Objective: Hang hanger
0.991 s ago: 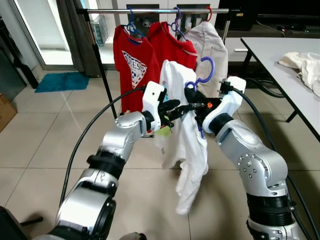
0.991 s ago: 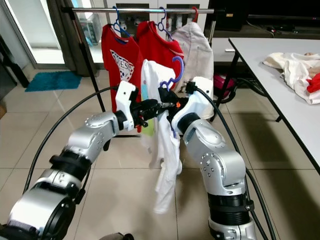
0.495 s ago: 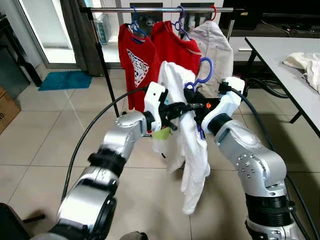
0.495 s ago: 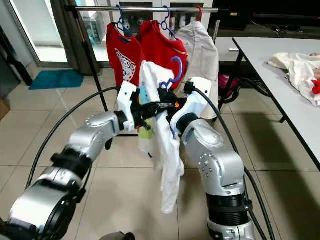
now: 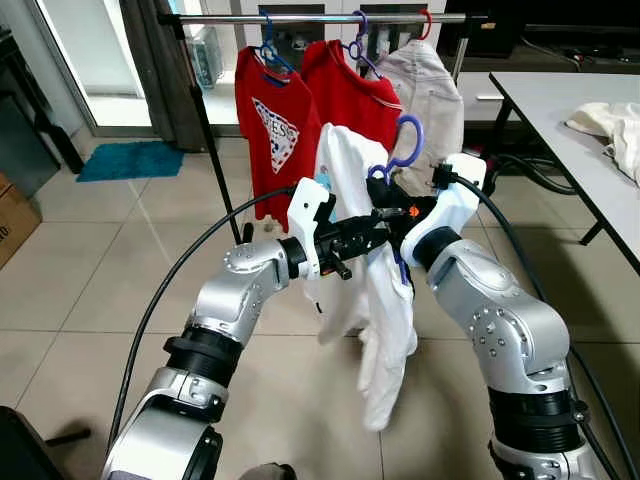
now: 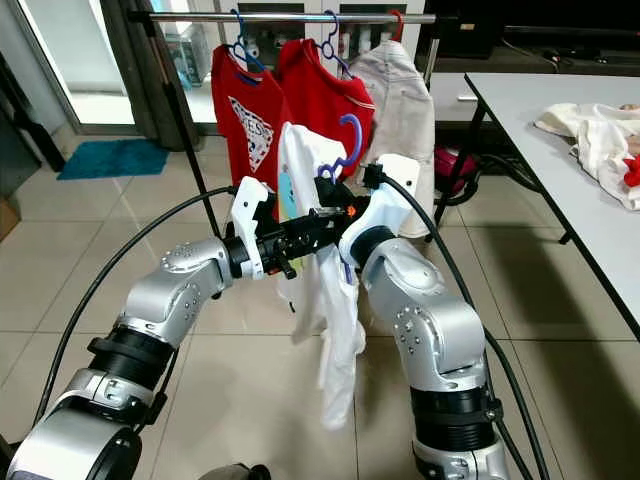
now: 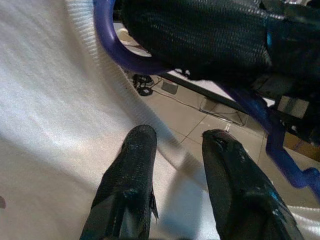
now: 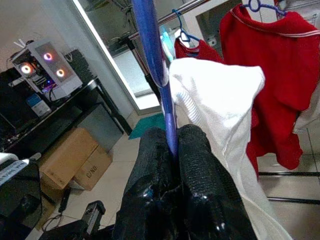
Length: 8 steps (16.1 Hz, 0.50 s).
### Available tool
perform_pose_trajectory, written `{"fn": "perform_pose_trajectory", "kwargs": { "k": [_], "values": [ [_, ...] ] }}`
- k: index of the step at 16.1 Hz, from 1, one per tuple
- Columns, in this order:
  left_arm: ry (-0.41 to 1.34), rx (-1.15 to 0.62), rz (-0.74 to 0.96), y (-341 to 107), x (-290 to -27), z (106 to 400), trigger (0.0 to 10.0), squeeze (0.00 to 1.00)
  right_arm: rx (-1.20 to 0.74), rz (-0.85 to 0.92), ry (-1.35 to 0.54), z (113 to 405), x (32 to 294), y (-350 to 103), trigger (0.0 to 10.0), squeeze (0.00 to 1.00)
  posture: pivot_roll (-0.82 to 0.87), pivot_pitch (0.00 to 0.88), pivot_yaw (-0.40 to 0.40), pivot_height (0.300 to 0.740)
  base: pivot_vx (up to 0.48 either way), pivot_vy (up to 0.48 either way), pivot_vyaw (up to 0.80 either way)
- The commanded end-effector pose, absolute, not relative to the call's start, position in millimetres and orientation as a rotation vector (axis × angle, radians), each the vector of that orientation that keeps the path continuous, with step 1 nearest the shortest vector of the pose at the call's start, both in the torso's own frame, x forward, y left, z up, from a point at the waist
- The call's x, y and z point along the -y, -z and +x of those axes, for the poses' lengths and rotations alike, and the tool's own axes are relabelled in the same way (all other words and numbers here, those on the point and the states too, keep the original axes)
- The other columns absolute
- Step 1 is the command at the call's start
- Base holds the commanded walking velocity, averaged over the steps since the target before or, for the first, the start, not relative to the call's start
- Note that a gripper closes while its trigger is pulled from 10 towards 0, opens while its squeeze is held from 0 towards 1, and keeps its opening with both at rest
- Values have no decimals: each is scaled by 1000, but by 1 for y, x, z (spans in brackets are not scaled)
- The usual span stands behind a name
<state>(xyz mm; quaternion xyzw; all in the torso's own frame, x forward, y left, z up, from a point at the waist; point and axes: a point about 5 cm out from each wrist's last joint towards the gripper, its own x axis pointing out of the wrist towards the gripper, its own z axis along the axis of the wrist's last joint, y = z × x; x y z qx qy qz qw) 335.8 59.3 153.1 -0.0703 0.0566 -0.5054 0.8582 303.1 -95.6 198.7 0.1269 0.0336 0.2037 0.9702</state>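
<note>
One gripper is holding one purple hanger with one white shirt before the clothes rail.
The right gripper [image 8: 172, 150] is pinching the thin plastic purple hanger [image 5: 402, 152]; the left gripper [image 7: 177, 150] is resting spread against the ribbed white shirt [image 5: 375, 270]. Beyond, over pale tiled floor [image 5: 90, 270], a metal rail [image 5: 300, 18] is carrying two red shirts [image 5: 268, 125] and one beige garment [image 5: 432, 90].

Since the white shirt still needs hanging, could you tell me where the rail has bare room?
The metal rail is bare between its left upright and the first red shirt. Rightward, that shirt, a second red shirt and a beige garment crowd it.
</note>
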Motion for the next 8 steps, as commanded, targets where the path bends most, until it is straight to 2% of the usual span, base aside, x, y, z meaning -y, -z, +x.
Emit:
{"fn": "perform_pose_trajectory", "kwargs": {
  "k": [1, 5, 7, 8],
  "values": [
    [1047, -121, -137, -156, -57, 338, 10000, 1000, -8, 240, -441, 304, 90, -213, 10000, 0, -110, 0, 77, 740, 0, 0, 0],
    [873, -143, -34, -158, -54, 355, 10000, 1000, 8, 210, -463, 303, 87, -217, 10000, 0, -119, 0, 85, 740, 0, 0, 0],
    [855, -138, -41, -162, -51, 358, 10000, 1000, 14, 201, -465, 302, 86, -218, 10000, 0, -121, 0, 90, 740, 0, 0, 0],
    [843, -135, -54, -164, -49, 360, 10000, 549, 17, 197, -463, 302, 86, -218, 10000, 0, -122, 0, 94, 740, 0, 0, 0]
  ]
}}
